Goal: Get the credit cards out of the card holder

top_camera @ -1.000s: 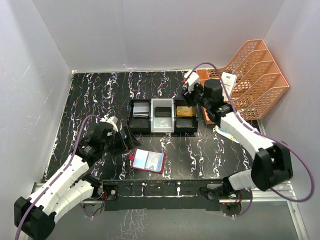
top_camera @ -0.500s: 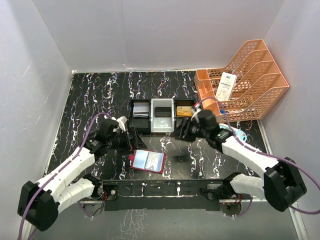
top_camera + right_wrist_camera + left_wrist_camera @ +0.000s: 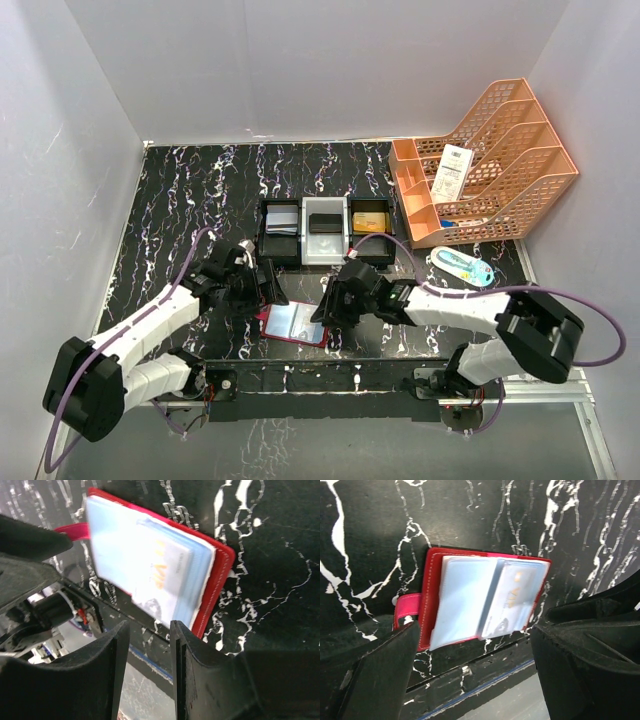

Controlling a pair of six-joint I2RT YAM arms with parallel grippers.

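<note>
One card holder [image 3: 427, 605]: dark red, lying open and flat on the table [image 3: 200, 190] near its front edge, snap tab [image 3: 407, 611] sticking out one side. Clear sleeves inside. One light-blue card [image 3: 512, 607] with an orange mark shows; can't tell if others sit beneath. One three-compartment tray [image 3: 325, 262] holds silvery cards, one black card and one orange-gold card [image 3: 370, 220]. Two grippers: left gripper [image 3: 475, 630] spread wide over the holder, gripping nothing; right gripper [image 3: 150, 630] at the holder's right edge, jaws narrowed to a small gap, nothing between.
</note>
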